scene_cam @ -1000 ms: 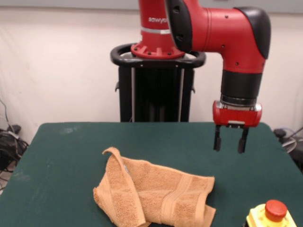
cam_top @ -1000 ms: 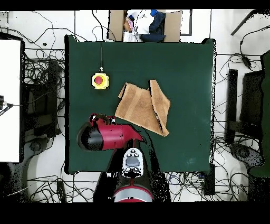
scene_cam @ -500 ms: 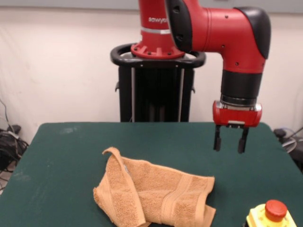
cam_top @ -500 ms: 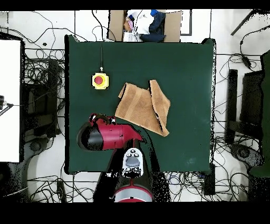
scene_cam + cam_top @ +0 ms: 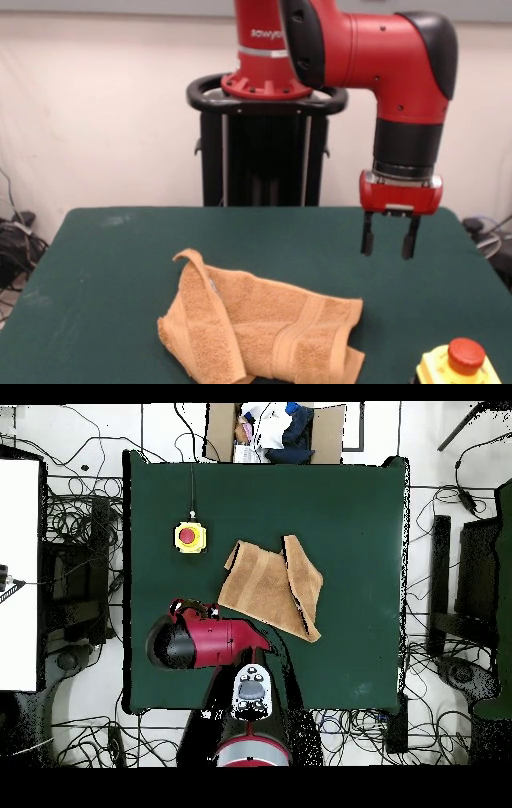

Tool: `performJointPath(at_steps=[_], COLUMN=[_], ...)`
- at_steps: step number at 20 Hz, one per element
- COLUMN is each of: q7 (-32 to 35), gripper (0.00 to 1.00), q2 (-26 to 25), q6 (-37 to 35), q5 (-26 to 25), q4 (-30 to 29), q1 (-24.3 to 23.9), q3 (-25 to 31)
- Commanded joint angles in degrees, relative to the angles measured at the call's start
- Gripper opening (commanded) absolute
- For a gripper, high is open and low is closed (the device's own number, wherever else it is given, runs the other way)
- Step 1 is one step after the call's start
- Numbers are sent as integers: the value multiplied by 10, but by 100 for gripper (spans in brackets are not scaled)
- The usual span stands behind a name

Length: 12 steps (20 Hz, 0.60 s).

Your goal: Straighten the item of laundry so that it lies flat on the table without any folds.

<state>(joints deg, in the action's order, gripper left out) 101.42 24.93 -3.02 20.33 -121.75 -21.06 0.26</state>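
Observation:
The orange-tan towel [image 5: 260, 324] lies crumpled on the dark green table [image 5: 120, 264], with its left part folded over the rest and a woven band showing near its right end. In the overhead view the towel [image 5: 270, 584] sits near the table's [image 5: 340, 514] middle with a flap folded along its right side. My gripper [image 5: 389, 254] hangs open and empty above the table, up and to the right of the towel, apart from it. In the overhead view the arm [image 5: 205, 639] hides the gripper.
A yellow box with a red button [image 5: 460, 364] stands at the front right corner, and shows in the overhead view [image 5: 190, 536] left of the towel. A cardboard box of clothes [image 5: 275, 429] sits beyond the table's front edge. Cables lie around the table.

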Motion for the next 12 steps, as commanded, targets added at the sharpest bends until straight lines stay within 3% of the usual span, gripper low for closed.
performJointPath(at_steps=[1, 9, 12], q7=[135, 139, 141], gripper=[100, 100, 100], q2=[-24, -22, -23], q6=[-6, 6, 13], q5=[49, 78, 74], q4=[68, 100, 97], q1=[33, 113, 98], q3=[10, -69, -41])
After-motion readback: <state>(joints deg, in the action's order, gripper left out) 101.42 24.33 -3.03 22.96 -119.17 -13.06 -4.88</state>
